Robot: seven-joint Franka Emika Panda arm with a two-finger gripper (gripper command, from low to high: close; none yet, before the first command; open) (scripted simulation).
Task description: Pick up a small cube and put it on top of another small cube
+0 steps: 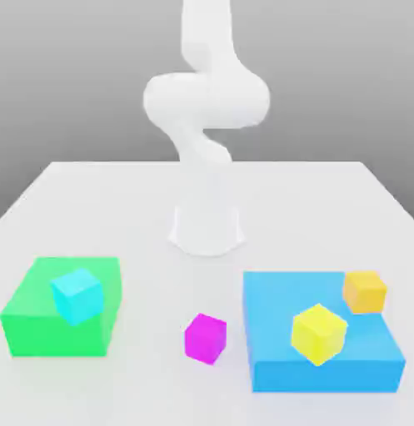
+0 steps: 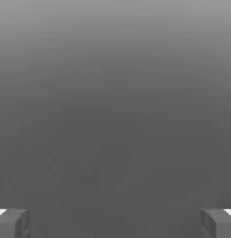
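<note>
The small magenta cube (image 1: 205, 338) rests on the white table near the front, between the two big flat blocks. The small cyan cube (image 1: 77, 294) sits on top of the green flat block (image 1: 43, 329) at the exterior view's left. In the hand view my gripper (image 2: 115, 223) is open: its two grey fingertips (image 2: 12, 223) stand far apart with nothing between them, against a plain grey background. The white arm (image 1: 206, 108) rises from its base at the table's middle, and its upper part runs out of the frame.
A large blue flat block (image 1: 285, 366) lies at the exterior view's right, carrying a yellow cube (image 1: 319, 333) and an orange cube (image 1: 365, 291). The arm's base (image 1: 207, 229) stands behind the cubes. The white table (image 1: 326, 208) stretches back behind the blocks.
</note>
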